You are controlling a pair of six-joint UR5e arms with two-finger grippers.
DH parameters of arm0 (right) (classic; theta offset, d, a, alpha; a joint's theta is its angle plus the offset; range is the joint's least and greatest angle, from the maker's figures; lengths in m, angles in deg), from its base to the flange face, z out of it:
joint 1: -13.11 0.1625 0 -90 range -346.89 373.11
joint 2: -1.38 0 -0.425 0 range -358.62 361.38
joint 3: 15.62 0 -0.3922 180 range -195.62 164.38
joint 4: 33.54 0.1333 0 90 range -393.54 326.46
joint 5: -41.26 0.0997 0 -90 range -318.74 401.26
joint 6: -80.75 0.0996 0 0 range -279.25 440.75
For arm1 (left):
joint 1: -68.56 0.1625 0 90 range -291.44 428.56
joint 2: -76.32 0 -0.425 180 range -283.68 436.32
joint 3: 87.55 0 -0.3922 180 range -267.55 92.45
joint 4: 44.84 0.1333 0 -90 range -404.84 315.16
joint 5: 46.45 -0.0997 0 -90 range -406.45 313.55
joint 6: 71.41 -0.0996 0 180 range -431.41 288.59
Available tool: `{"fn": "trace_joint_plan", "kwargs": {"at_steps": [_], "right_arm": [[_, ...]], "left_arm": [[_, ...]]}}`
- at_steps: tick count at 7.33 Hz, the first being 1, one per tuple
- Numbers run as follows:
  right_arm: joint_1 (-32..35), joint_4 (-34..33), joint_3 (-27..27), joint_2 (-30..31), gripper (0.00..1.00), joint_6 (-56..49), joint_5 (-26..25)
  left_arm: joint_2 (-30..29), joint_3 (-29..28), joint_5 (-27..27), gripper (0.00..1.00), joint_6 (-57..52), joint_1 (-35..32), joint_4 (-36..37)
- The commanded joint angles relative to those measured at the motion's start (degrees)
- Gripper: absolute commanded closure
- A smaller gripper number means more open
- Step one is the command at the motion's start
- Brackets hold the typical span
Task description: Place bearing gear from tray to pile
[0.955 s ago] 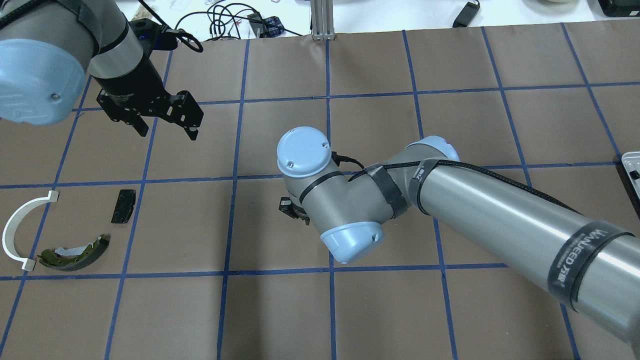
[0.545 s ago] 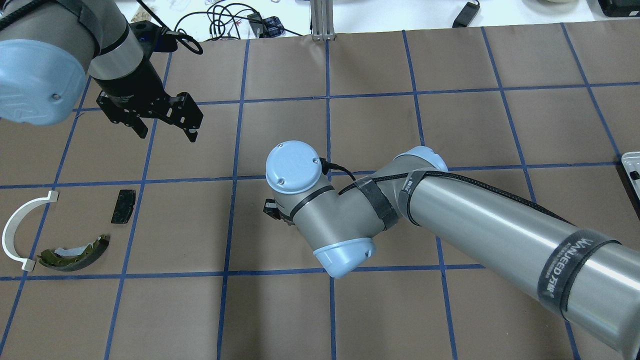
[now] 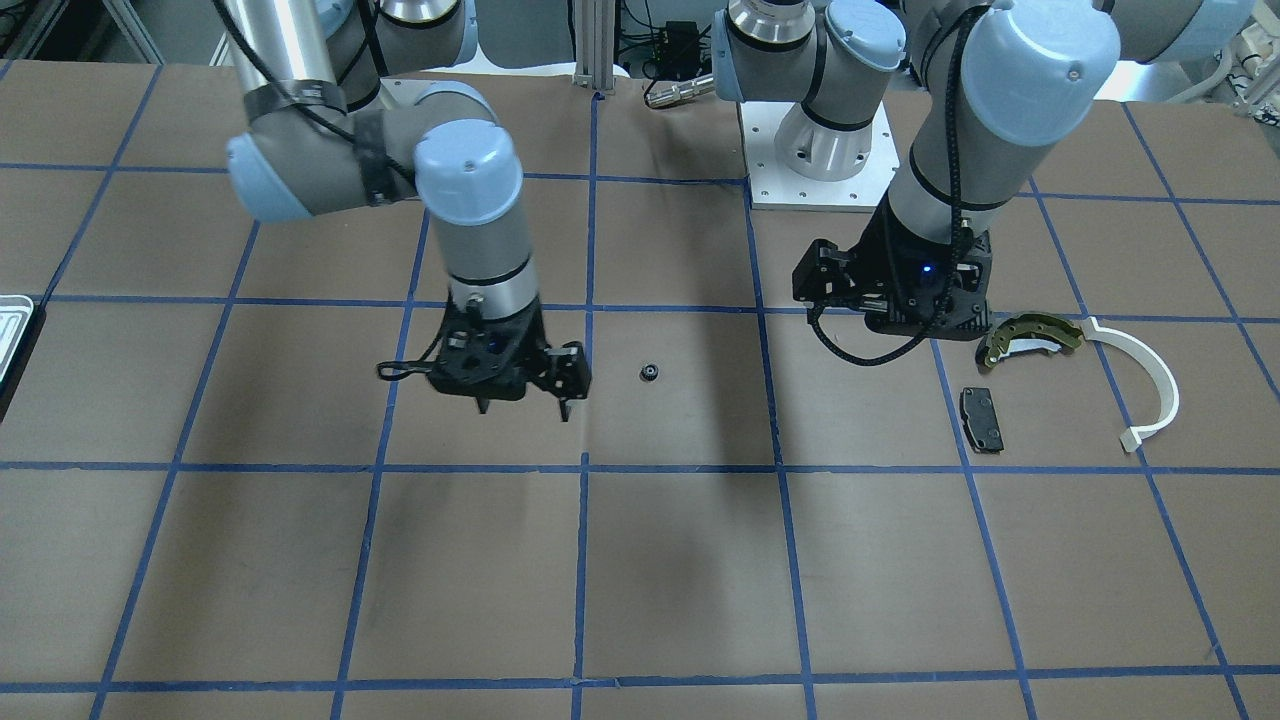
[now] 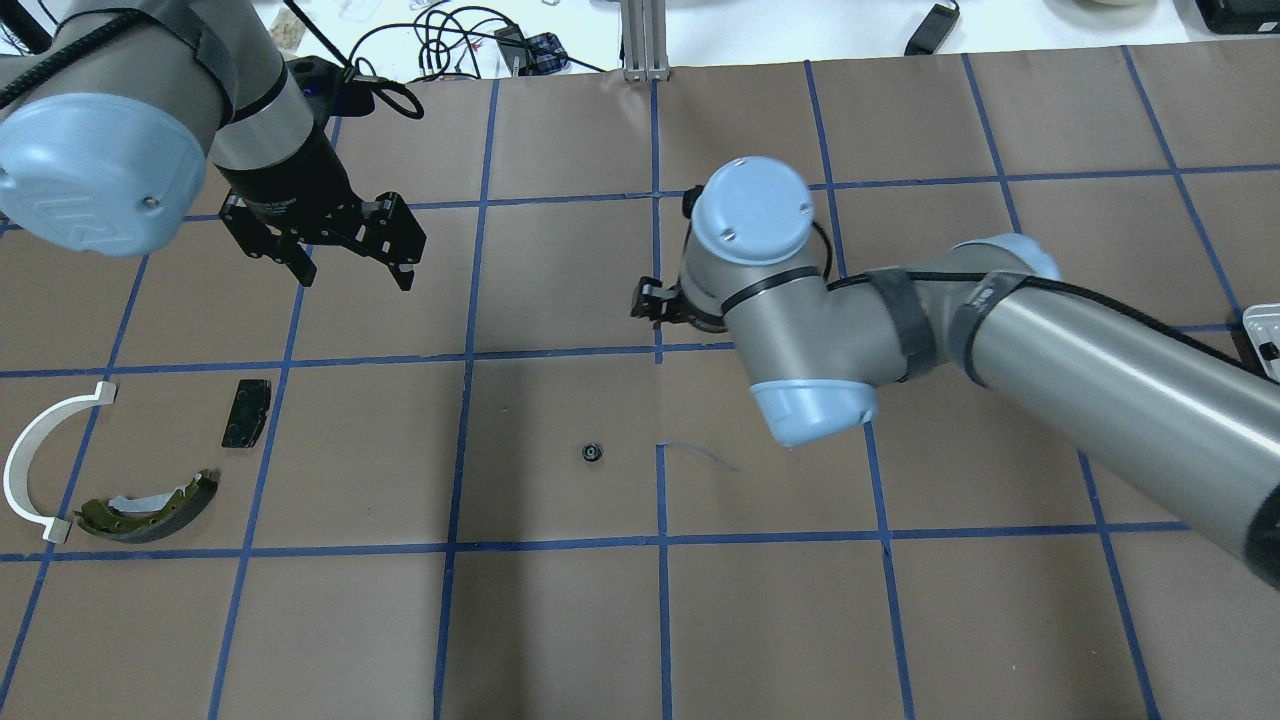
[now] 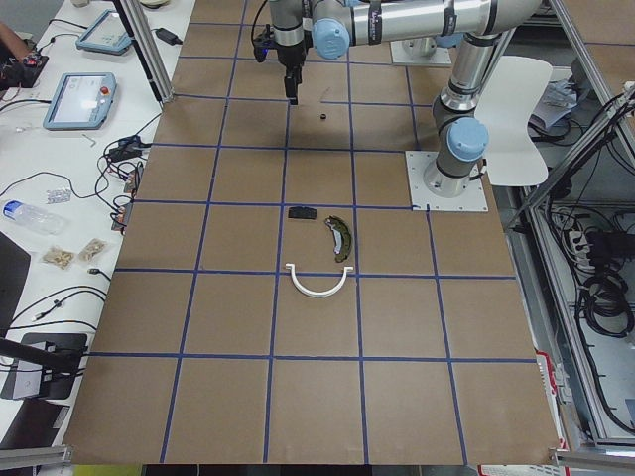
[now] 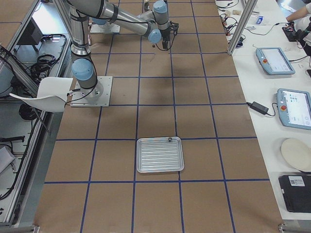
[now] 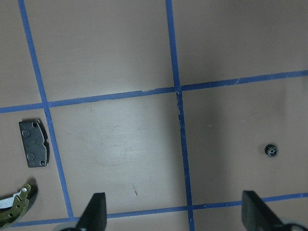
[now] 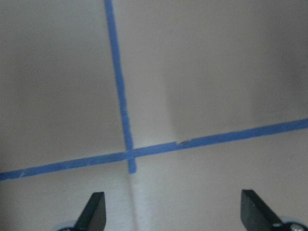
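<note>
The little black bearing gear (image 4: 592, 453) is seen lying flat on the brown table (image 4: 560, 620), near the right gripper (image 3: 524, 408), on the side toward the left gripper (image 4: 356, 278). It is held by nothing. Both grippers are spread wide, with nothing between the fingers (image 8: 95, 211). The pile (image 3: 1030, 335) is laid near the left gripper: a brake shoe (image 4: 150, 508), a white arc strip (image 4: 40, 460) and a black pad (image 4: 246, 411), well apart from the gear. The tray (image 6: 160, 154) is set well apart from the right gripper, on its other side.

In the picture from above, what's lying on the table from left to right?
White curved arc strip, olive-gold curved brake shoe, small black rectangular pad, tiny black toothed gear, silvery ribbed tray.
</note>
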Motion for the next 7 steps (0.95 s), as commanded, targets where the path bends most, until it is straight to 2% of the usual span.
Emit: {"fn": "trace_joint_plan", "kwargs": {"at_steps": [1, 2, 3, 5, 7], "right_arm": [[-12.9, 7.9, 0.1, 1.5, 0.0, -20.5, -0.1], [-19.1, 12.8, 0.5, 2.4, 0.0, -27.0, -0.1], [-25.7, 16.5, 0.7, 3.5, 0.0, -31.7, -0.2], [-39.1, 17.0, 0.8, 3.7, 0.0, -54.8, -0.4], [-49.3, 16.5, 0.8, 3.6, 0.0, -71.8, -1.3]], "left_arm": [[-1.1, 7.3, 1.2, 0.0, 6.6, -5.5, 8.9], [-2.2, 11.8, 3.7, 0.0, 12.5, -7.2, 13.6], [-3.3, 14.6, 4.6, 0.0, 13.7, -9.7, 18.7], [-6.7, 18.1, 4.5, 0.0, 16.9, -15.6, 26.2], [-10.5, 20.8, 4.5, 0.0, 17.1, -17.6, 32.9]]}}
